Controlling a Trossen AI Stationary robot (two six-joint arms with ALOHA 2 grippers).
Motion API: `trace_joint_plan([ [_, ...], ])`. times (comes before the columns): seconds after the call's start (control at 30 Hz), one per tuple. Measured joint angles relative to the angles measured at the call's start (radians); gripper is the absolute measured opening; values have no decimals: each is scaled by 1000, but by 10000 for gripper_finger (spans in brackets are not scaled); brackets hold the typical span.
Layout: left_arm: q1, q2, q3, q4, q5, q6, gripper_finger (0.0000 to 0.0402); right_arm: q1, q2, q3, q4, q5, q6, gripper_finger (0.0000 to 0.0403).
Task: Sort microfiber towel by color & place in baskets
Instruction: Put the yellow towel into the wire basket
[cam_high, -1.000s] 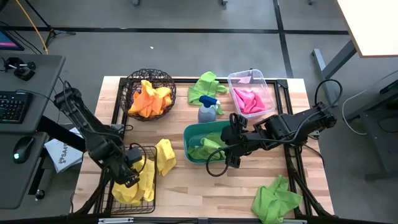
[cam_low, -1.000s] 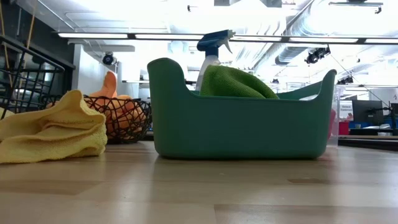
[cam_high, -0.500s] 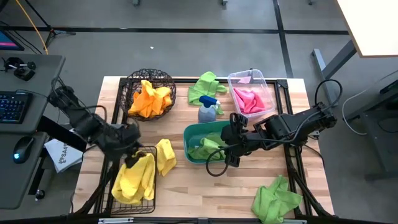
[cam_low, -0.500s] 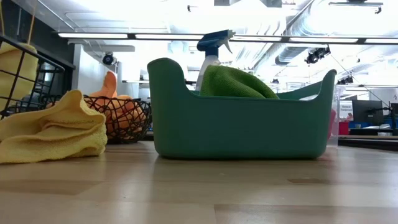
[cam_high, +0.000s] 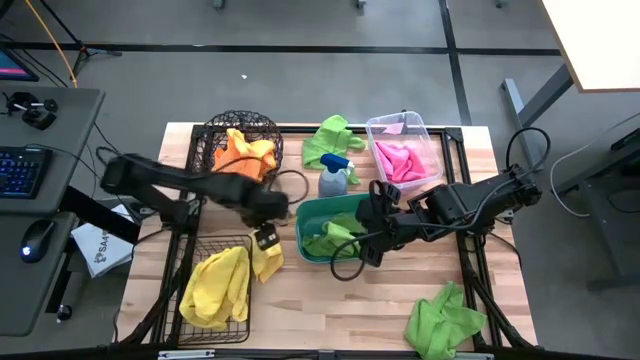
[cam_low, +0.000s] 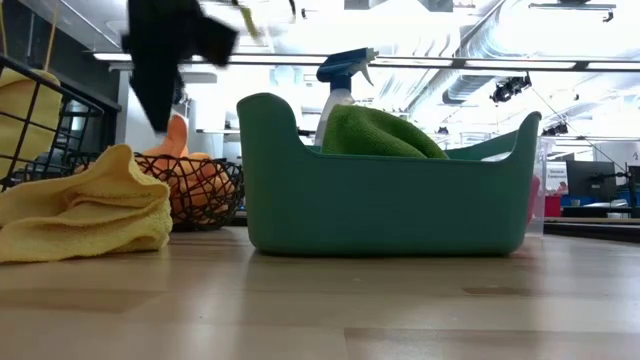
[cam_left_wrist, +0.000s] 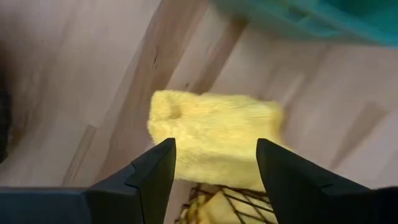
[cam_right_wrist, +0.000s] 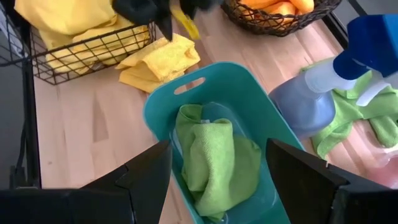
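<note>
i have the left gripper jaws spread, empty, above the loose yellow towel just beside the teal tub. right gripper, jaws spread, empty, hangs over that tub's green towel.

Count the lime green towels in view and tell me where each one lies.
3: one in the teal tub at, one behind the spray bottle at, one at the table's front right. More may be hidden underneath.
</note>
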Motion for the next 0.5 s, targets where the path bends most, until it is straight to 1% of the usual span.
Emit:
trace_joint_plan([
  [0.1, 56, 96, 0, -15, 40, 70, 211, 0, 0, 0, 0, 0, 21, 256],
  [0.23, 88, 191, -1, -36, 46, 147, 211, 0, 0, 0, -1, 0, 32, 256],
  [0.33, 88, 230, -1, -42, 48, 148, 211, 0, 0, 0, -6, 0, 32, 256],
  [0.5, 85, 259, -1, -50, 75, 149, 211, 0, 0, 0, -9, 3, 31, 256],
])
